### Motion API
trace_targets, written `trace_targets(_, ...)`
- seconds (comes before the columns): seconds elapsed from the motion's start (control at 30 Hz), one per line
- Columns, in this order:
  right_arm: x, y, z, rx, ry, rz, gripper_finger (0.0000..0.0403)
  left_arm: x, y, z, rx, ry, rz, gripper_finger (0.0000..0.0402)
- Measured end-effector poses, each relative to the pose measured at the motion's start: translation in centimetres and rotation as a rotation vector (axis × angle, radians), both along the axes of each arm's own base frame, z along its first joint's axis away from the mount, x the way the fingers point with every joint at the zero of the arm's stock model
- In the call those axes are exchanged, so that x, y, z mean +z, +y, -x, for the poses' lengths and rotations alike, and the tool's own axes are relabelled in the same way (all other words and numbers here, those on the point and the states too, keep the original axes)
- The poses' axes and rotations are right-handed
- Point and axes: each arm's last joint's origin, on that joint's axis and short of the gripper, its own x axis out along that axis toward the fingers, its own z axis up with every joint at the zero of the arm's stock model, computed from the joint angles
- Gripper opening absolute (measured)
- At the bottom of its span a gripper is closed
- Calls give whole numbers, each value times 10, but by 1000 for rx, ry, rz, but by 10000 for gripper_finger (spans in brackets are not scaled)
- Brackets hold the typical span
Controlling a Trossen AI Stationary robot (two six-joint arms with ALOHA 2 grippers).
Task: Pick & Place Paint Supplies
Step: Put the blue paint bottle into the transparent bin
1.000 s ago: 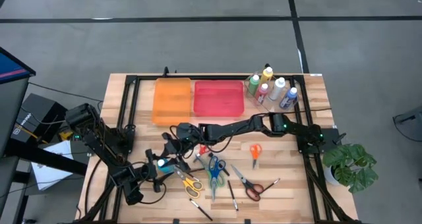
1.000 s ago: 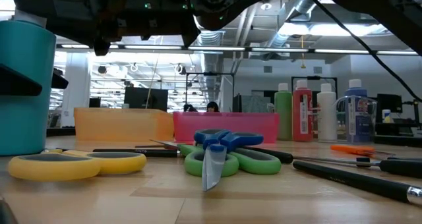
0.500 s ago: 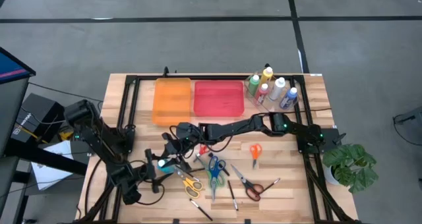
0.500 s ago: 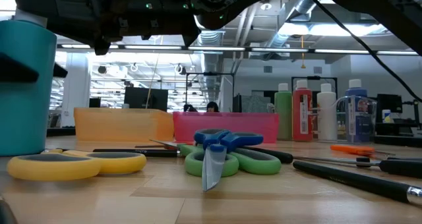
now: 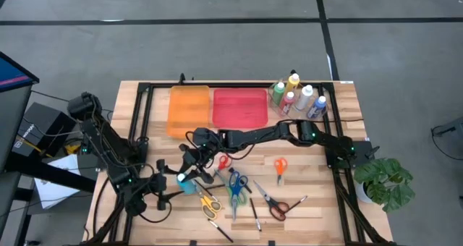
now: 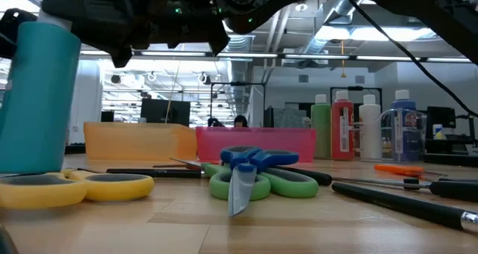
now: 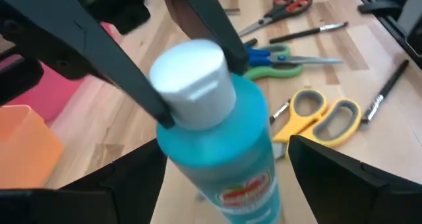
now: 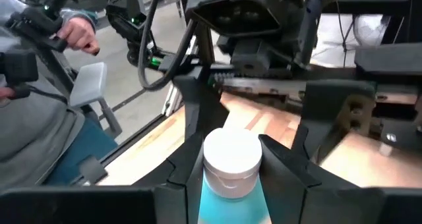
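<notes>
Standing between both grippers' fingers, teal bottle (image 5: 183,182) crowds yellow scissors (image 5: 210,203).

Two dark, near-black jointed arms, the left arm (image 5: 101,141) and the right arm (image 5: 289,135), both with matte housings. Small green indicator lights glow on several joints. Black cables loop loosely alongside the links. Each ends in flat, angular black fingers (image 7: 115,59) with plain surfaces.

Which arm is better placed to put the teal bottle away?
Likely right: jaws of the right gripper pinch the neck of the teal white-capped paint bottle, nearer the pink tray than the left gripper.
</notes>
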Motion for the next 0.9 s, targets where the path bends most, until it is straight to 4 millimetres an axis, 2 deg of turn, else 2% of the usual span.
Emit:
trace_targets(0.2,19,-8,13,-2,57,80,113,-4,3,3,-11,32,-5,309)
trace_targets(0.37,31,-18,21,-36,96,145,113,-15,10,8,18,48,37,309)
trace_targets(0.63,32,-35,28,-49,169,155,113,-24,14,13,31,65,79,309)
trace_targets(0.9,51,-56,45,-69,242,181,113,-24,13,13,26,73,87,309)
